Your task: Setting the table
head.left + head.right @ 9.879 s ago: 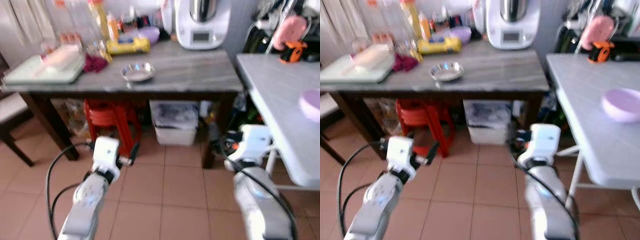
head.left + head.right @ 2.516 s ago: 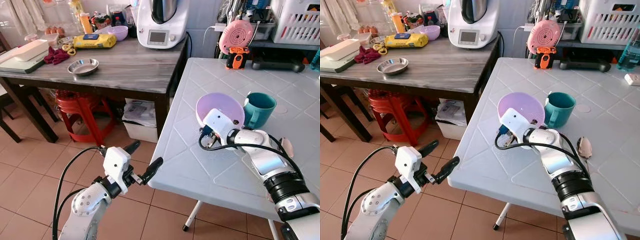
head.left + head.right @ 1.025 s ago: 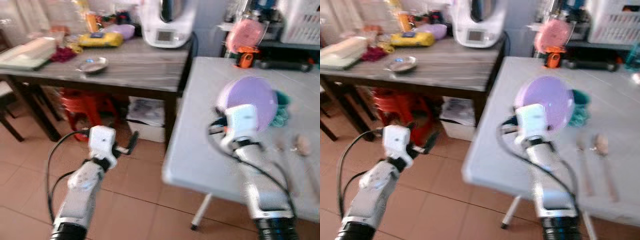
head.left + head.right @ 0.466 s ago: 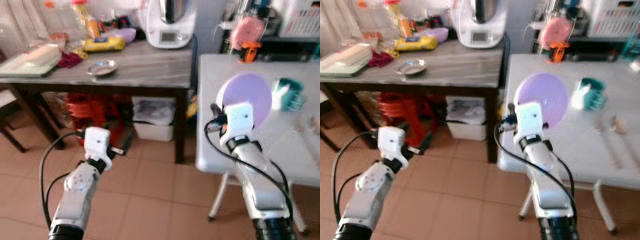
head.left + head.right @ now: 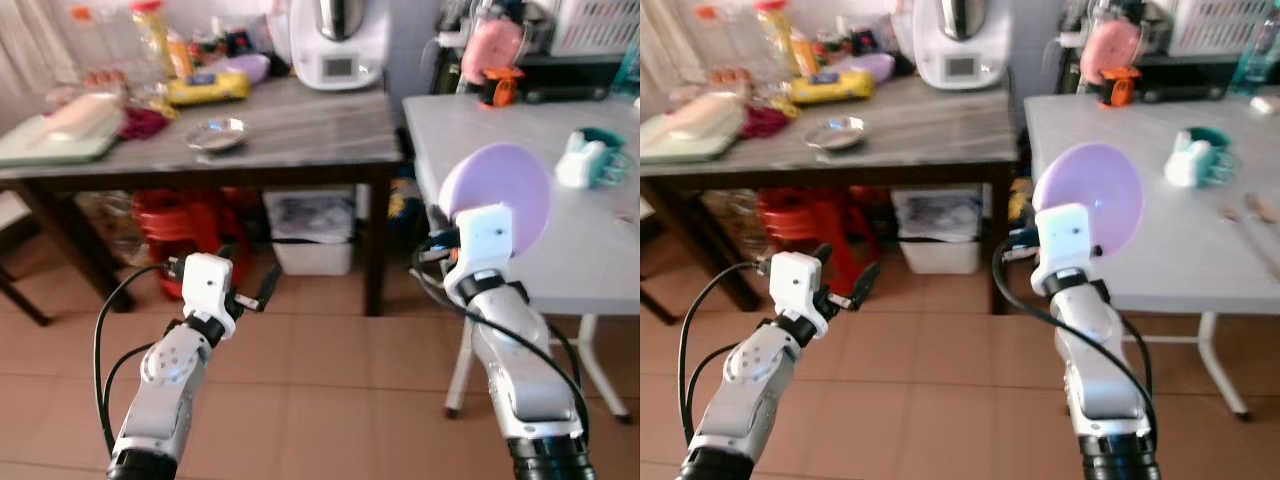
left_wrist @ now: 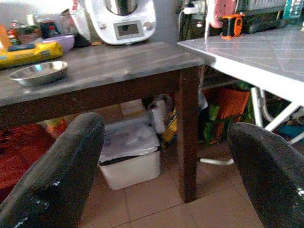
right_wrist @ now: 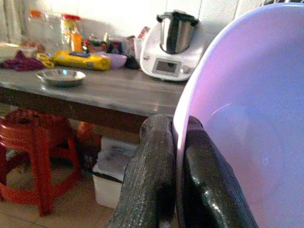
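My right gripper (image 7: 177,167) is shut on the rim of a purple bowl (image 5: 497,195). It holds the bowl up on edge in the air, in front of the near left corner of the white table (image 5: 1160,235). A teal mug (image 5: 1205,155) stands farther back on that table, and a spoon (image 5: 1255,208) lies near its right side. My left gripper (image 5: 846,265) hangs low over the tiled floor, open, with nothing between its fingers (image 6: 52,175). A small steel bowl (image 5: 218,133) sits on the dark wooden table (image 5: 300,140).
The wooden table also carries a white kitchen machine (image 5: 340,40), bottles and a tray (image 5: 55,140). A red stool (image 5: 175,215) and a white bin (image 5: 315,240) stand under it. Tiled floor (image 5: 330,400) lies between me and both tables.
The bowl has left the white table and is now carried upright in my right gripper. The camera has drawn back from the white table and swung left. My left gripper stays open.
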